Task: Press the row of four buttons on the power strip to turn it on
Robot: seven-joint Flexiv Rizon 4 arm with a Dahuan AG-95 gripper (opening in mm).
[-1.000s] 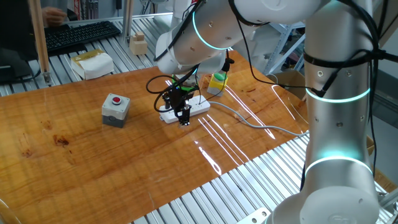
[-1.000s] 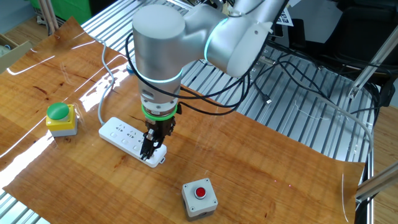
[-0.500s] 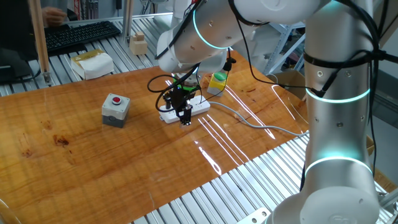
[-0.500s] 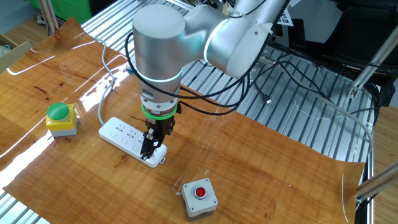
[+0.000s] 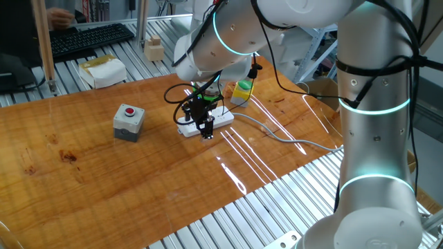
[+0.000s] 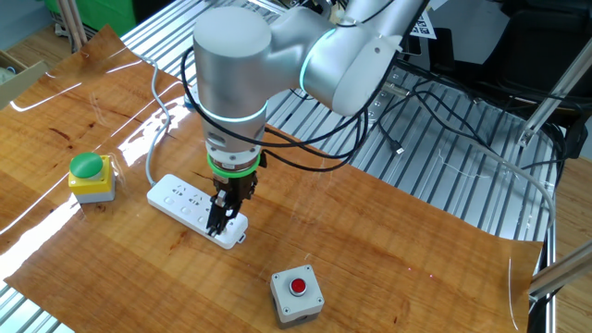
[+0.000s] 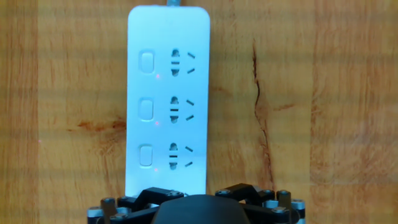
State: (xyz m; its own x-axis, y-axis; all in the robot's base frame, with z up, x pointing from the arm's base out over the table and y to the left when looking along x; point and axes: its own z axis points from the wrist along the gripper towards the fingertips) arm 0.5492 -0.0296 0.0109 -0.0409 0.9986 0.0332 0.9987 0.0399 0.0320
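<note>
The white power strip (image 5: 223,119) (image 6: 180,199) (image 7: 168,62) lies flat on the wooden table, its grey cable (image 5: 277,133) running off one end. In the hand view three of its small buttons (image 7: 147,109) show in a line left of the sockets. The end nearest the hand is hidden under the gripper body. My gripper (image 5: 199,124) (image 6: 222,220) points straight down over that end, its tips close to the strip. Its two fingers stand apart and open with nothing between them. I cannot tell whether a finger touches the strip.
A grey box with a red button (image 5: 129,121) (image 6: 297,294) stands near the strip's end. A yellow box with a green cap (image 5: 242,90) (image 6: 90,176) sits by the other end. A keyboard (image 5: 90,38) and a white box (image 5: 104,71) lie beyond the table's far edge.
The arm has edged slightly sideways over the strip's end. The strip and both button boxes have not moved.
</note>
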